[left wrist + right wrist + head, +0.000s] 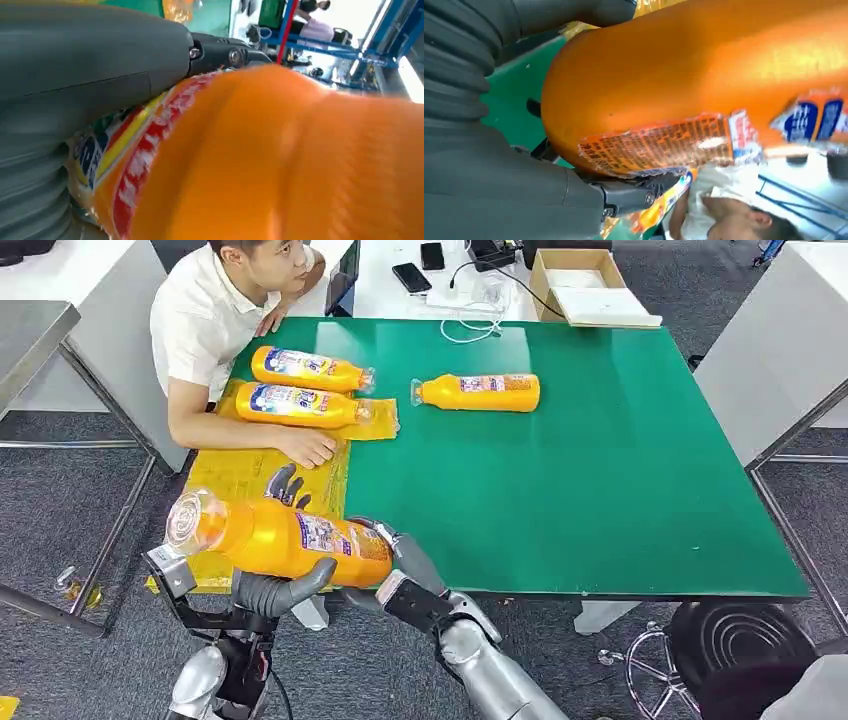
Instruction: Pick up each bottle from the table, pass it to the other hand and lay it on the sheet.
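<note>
Nearest to us, at about 7 o'clock in the head view, we see an orange bottle (275, 537) lying on its side in the air over the table's near edge, clear cap end toward 9 o'clock, base toward 3 o'clock. Our left hand (275, 585) cradles it from below, the grey thumb curling up its near side and darker fingers (285, 485) showing over the far side; in the left wrist view the bottle (280, 160) presses against the thumb (90, 55). Our right hand (405, 565) wraps the base end, and the right wrist view shows the bottle (684, 75) lying against that hand (499, 180) with a dark finger (639, 192) under the label. So only our right hand is clamped on this one bottle. The yellow sheet (240, 475) covers the green table (620, 490) at 9 to 10 o'clock, and two bottles lie on it side by side: the farther bottle (310, 368) and the nearer bottle (300, 404). A fourth bottle (480, 392) lies alone on the green at 12 o'clock. A person (215, 310) leans in at 11 o'clock, one hand resting on the sheet.
</note>
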